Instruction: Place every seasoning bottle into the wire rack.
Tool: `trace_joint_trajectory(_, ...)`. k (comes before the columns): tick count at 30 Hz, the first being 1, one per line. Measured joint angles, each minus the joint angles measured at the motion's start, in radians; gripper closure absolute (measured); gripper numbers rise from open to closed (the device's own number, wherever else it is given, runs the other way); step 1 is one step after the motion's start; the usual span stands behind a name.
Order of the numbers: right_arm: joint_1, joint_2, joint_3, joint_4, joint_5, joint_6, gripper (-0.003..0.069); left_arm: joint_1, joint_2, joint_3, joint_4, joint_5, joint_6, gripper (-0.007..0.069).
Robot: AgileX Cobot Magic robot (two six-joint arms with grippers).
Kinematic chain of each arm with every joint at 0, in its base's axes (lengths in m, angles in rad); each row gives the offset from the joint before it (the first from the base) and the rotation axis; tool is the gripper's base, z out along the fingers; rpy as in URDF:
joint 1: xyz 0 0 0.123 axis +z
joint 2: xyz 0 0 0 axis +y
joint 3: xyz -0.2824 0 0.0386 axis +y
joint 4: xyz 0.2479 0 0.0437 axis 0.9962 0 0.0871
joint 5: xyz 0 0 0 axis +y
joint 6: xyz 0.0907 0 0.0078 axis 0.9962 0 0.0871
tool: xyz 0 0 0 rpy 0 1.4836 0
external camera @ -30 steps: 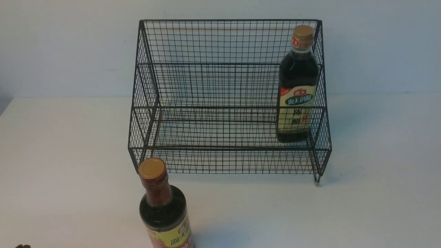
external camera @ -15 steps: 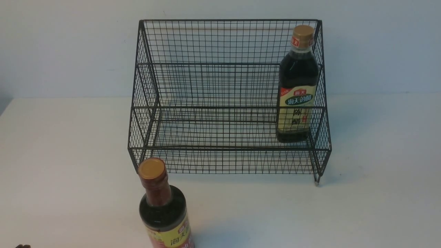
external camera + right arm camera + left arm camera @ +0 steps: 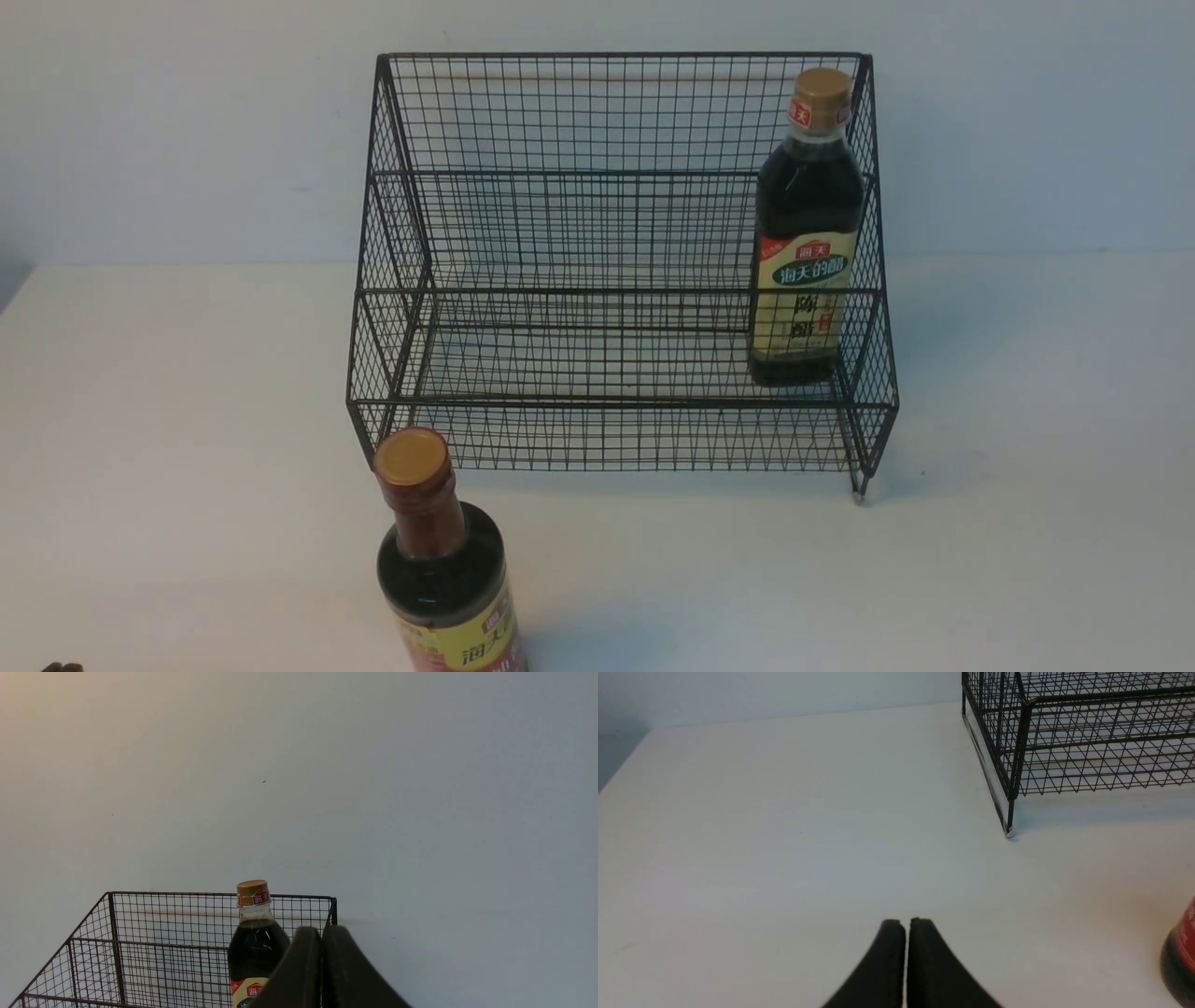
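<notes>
Status: one of two done. The cream-and-green bottle (image 3: 805, 243) stands upright in the rack (image 3: 560, 112), at the right end of the near, lower tier, close against the right side mesh. The yellow-and-red bottle (image 3: 446, 569) is not yet in. It stands upright on the table (image 3: 187, 420), near-left, in front of the rack's left near corner and apart from it.

Left claw (image 3: 906, 924): fingers pressed together, holding nothing, low over bare table to the left of that bottle. Right claw (image 3: 321, 933): also fully closed and empty, raised, facing the wall with the racked bottle in front of it.

Handling, as a judgement: the bottle looks full of dark liquid, so heavy for its size. It is rigid, probably glass, so it breaks if dropped or knocked on the wire. It is tall and narrow, so it tips easily. The surface is smooth, with slip risk on the bare shoulder.

Suggested grip: the left claw opens wide and takes the labelled body from the side, below the shoulder. The wrapped neck is the fallback, though the bottle would swing more there. It has to clear the front rail going in.
</notes>
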Motion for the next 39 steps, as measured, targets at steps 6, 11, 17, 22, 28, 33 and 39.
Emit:
trace_joint_trajectory(6,0.000,0.000,0.051,-0.021,-0.005,0.000,0.0665,0.000,0.000,0.000,0.000,0.000,0.000,0.0629)
trace_joint_trajectory(11,0.000,0.000,0.119,-0.112,-0.004,0.058,0.0665,0.000,0.000,0.000,0.000,0.000,0.000,0.0629)
trace_joint_trajectory(17,-0.066,-0.002,0.180,-0.259,0.036,0.212,0.0665,0.000,0.000,0.000,0.000,0.000,0.000,0.0629)
trace_joint_trajectory(22,-0.173,-0.029,0.248,-0.305,0.094,0.286,0.0665,0.000,0.000,0.000,0.000,0.000,0.000,0.0629)
trace_joint_trajectory(28,-0.258,-0.039,0.299,-0.310,0.146,0.291,0.0665,0.000,0.000,0.000,0.000,0.000,0.000,0.0629)
trace_joint_trajectory(33,-0.260,-0.039,0.298,-0.311,0.197,0.291,0.0665,0.000,0.000,0.000,0.000,0.000,0.000,0.0629)
trace_joint_trajectory(39,-0.260,-0.039,0.297,-0.311,0.198,0.291,0.0665,0.000,0.000,0.000,0.000,0.000,0.000,0.0629)
